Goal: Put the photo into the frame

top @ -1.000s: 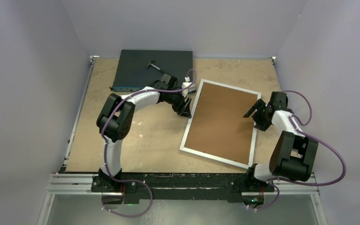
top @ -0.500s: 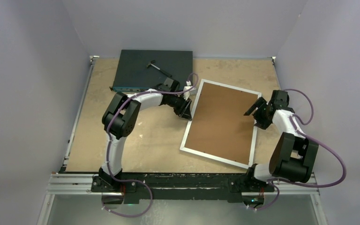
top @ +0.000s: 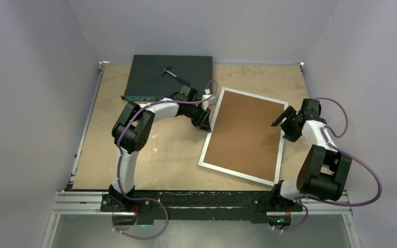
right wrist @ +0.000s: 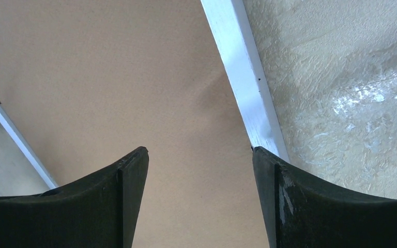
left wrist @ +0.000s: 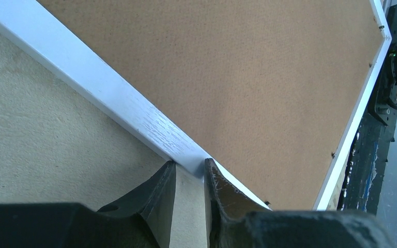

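Left wrist view: left fingers (left wrist: 213, 182) drawn narrow, pinching the frame (left wrist: 108, 89) at its white rim. One tip outside against the bench (left wrist: 41, 134), the other on the inner side, at the edge of the brown backing (left wrist: 248, 77).

Right wrist view: right fingers (right wrist: 130, 181) spread wide, holding nothing, straddling the opposite rim. One tip over the backing, the other at the rim's outer edge with bare bench beyond.

Top view: arms reaching in from either side. Left fingers at the frame's left long edge about midway along. Right fingers at the right long edge, toward the far end.

Frame flat on the bench, back side up, right of centre, skewed so that the far end leans right. Backing seated inside the white rim, covering the whole opening.

Dark flat box (top: 150, 77) at the far left of the bench, near the frame's far-left corner but apart from it. Small tool (top: 174, 74) lying on the box top.
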`<state>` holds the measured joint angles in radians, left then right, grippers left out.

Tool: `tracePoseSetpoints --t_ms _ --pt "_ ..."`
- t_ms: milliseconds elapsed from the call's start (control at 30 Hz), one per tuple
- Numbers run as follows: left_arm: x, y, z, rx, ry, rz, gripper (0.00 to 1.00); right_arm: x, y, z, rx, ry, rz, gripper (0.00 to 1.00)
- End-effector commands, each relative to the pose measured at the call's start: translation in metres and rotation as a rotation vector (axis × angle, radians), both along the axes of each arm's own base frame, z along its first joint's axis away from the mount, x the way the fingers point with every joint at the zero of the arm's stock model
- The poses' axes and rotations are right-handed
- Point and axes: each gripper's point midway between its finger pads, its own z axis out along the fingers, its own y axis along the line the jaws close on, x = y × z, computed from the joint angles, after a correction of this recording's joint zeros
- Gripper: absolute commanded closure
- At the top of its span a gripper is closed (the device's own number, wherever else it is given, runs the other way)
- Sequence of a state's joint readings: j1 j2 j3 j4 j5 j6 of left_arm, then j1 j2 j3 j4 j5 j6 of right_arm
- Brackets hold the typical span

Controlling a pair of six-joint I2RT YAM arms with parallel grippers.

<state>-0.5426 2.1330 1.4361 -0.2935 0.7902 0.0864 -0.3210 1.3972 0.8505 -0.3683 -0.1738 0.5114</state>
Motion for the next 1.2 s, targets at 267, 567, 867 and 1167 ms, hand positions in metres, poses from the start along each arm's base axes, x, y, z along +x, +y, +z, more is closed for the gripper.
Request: tracePoseSetpoints --t_ms 267,567,867,1167 --pt "0.003 0.007 -0.028 0.093 -0.06 0.018 0.8 -0.008 -0.004 -0.019 -0.026 0.048 0.014 0.24" --pt "0.003 0.007 -0.025 0.091 -0.07 0.013 0.82 -0.014 -0.001 -0.032 -0.012 0.068 0.009 0.25" --pt "0.003 0.008 -0.026 0.093 -0.069 0.009 0.84 -0.02 0.005 -0.04 0.017 0.093 0.018 0.27" --pt "0.003 0.007 -0.024 0.088 -0.071 0.006 0.85 -0.03 0.007 -0.034 0.013 0.118 0.009 0.27"
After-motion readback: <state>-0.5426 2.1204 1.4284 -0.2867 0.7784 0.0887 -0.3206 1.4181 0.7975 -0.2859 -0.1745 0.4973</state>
